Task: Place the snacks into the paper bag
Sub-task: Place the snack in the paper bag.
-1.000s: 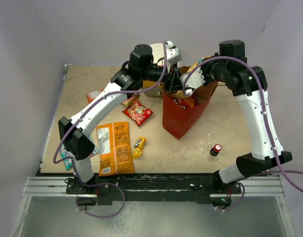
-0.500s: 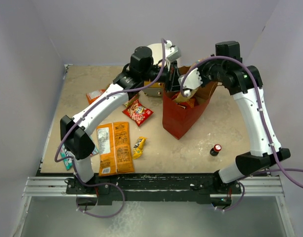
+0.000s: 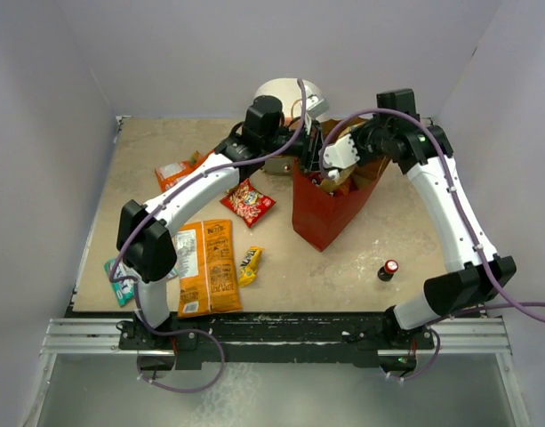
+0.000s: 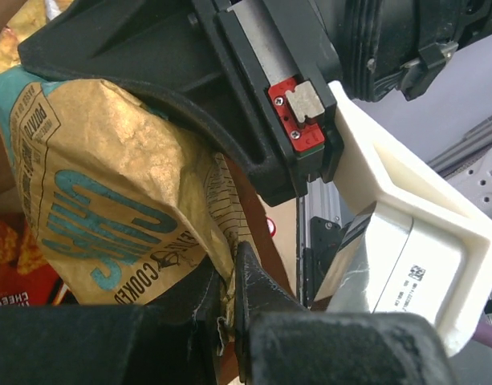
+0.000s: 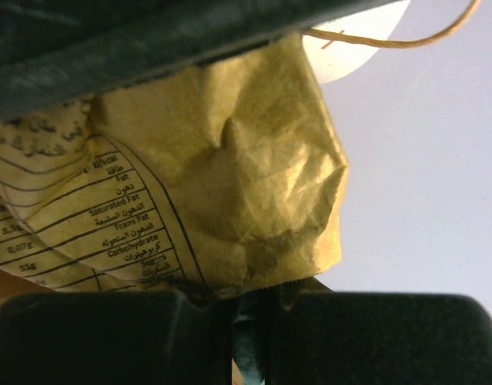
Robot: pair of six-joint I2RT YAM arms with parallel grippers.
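My left hand (image 4: 229, 277) and right hand (image 5: 247, 309) both clamped on the tan chip bag (image 4: 109, 184) (gold, teal lettering), at the mouth of the paper bag (image 3: 321, 218), upper centre of the top view.

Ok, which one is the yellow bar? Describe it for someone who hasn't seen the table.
Find the tall paper bag standing in the middle, then look to the front left, where a long orange chip bag lies flat. The yellow bar lies beside its right edge, tilted. Unlike that and the red packet nearby, it is yellow, small and narrow.
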